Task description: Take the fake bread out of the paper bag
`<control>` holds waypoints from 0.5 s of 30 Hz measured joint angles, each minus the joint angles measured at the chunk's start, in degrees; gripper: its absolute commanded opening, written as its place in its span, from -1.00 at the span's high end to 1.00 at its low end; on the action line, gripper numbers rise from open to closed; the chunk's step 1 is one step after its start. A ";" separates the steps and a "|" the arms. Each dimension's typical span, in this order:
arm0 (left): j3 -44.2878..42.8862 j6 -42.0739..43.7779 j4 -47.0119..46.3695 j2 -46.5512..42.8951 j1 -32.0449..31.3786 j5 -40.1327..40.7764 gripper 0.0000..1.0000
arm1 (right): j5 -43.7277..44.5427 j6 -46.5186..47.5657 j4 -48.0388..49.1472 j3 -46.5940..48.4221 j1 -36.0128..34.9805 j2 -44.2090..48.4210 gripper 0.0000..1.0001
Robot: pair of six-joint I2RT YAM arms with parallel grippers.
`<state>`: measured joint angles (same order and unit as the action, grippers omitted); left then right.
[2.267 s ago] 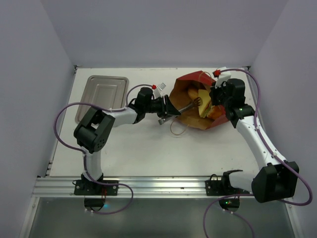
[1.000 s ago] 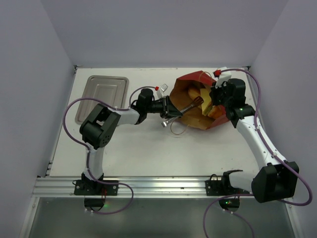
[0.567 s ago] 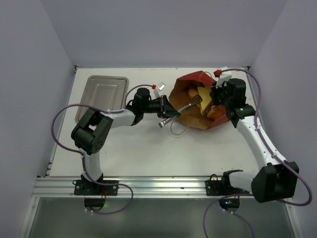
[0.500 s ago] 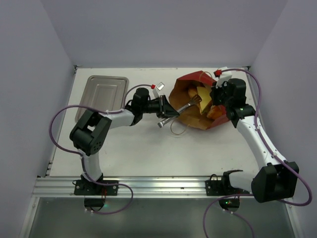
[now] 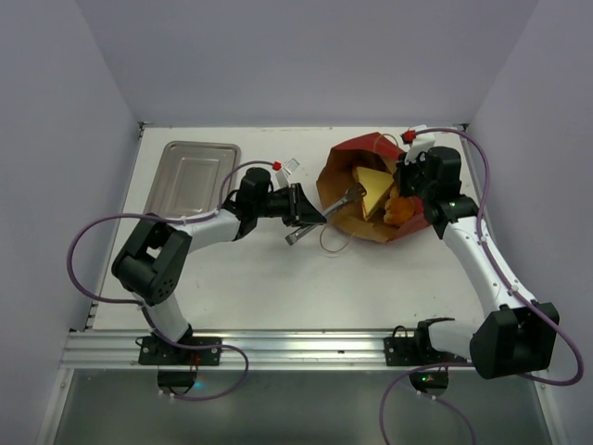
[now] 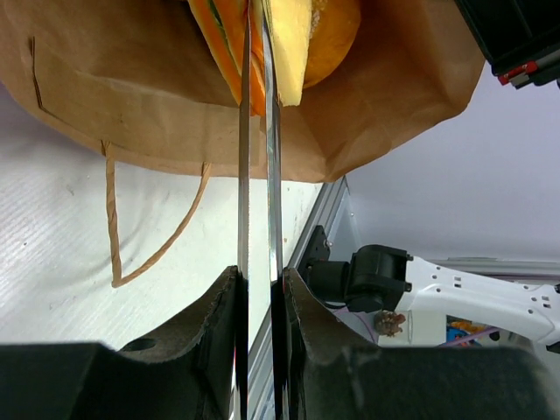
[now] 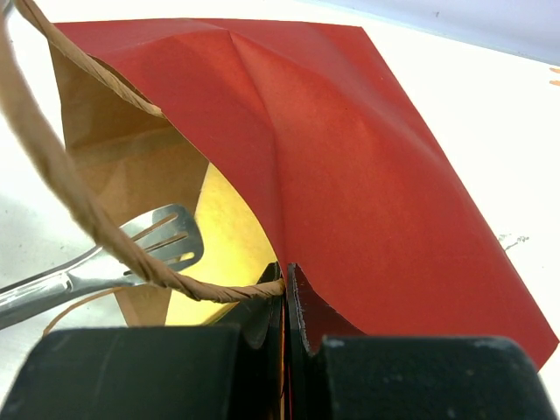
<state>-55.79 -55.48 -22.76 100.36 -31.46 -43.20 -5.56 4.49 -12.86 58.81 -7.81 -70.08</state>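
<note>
The paper bag (image 5: 350, 154) lies on its side at the back right, red outside and brown inside, its mouth facing left. Fake bread shows inside it: a yellow wedge (image 5: 374, 188) and an orange piece (image 5: 401, 212). My left gripper (image 5: 302, 209) is shut on the handles of metal tongs (image 5: 324, 211). In the left wrist view the gripper (image 6: 260, 276) holds the two tong blades (image 6: 244, 175) close together, pinching the bread (image 6: 289, 35) at the bag's mouth. My right gripper (image 7: 285, 273) is shut on the bag's red wall (image 7: 350, 149) and its string handle (image 7: 79, 210).
A shallow steel tray (image 5: 188, 178) lies at the back left. The bag's other string handle (image 5: 326, 243) trails on the white table in front of the bag. The side walls stand close to both arms.
My left arm has drawn back to the left, pulling the tongs toward the bag's mouth. The yellow wedge has shifted with them and shows more. The right gripper has stayed put.
</note>
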 measured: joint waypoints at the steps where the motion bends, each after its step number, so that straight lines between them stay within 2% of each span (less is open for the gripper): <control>1: 0.28 0.31 0.33 -0.42 0.02 0.09 1.00 | 0.00 0.00 -0.02 0.00 0.00 0.00 1.00; 8: 0.44 2.73 4.87 -3.65 0.15 2.05 1.00 | 0.00 0.00 -0.02 0.00 0.02 0.09 1.00; 15: 0.83 2.36 5.25 -6.10 0.33 4.04 1.00 | 0.00 0.00 0.00 0.00 0.11 0.09 1.00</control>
<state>-54.96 -53.12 -17.52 94.26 -31.14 -39.16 -5.56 4.49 -12.86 58.81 -7.70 -70.00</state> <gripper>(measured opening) 0.270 0.022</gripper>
